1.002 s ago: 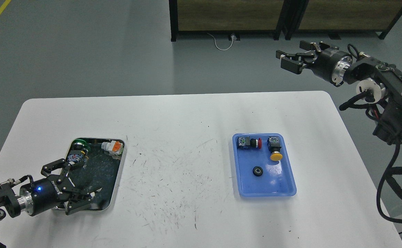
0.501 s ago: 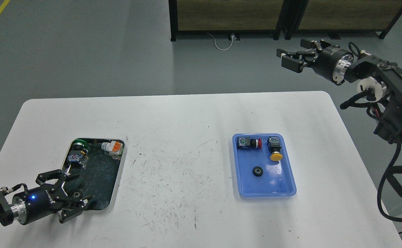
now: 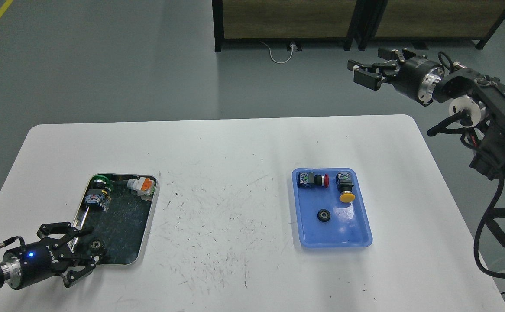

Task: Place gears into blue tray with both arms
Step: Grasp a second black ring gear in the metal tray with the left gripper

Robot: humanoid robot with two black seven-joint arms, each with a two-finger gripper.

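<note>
You have two trays on a white table [image 3: 235, 143] with rounded corners, its matte top scuffed all over with short dark scratches. The blue tray [image 3: 356, 236] is glossy plastic, shallow, with a raised rim and soft corners; in it one gear [image 3: 323, 215], a small dark toothed wheel with a pale centre hole, lies flat near the middle, just below a red-capped switch [image 3: 317, 180] and a yellow-capped switch [image 3: 346, 190]. The silver tray [image 3: 147, 225] is shiny metal with a dark speckled bottom, and the second gear [image 3: 96, 246] rests in its near left corner, with a green-capped switch [image 3: 100, 184] and an orange-and-white part [image 3: 142, 185] at its far end. Your left gripper [image 3: 77, 253] hangs at that near corner with its fingers spread, the gear just beside them and not gripped. Your right gripper [image 3: 367, 73] is held high beyond the table's far right corner, fingers parted and empty. Around the table you see smooth grey floor, a yellow line at far left, and dark-framed wooden panels with a white cable at the back.
</note>
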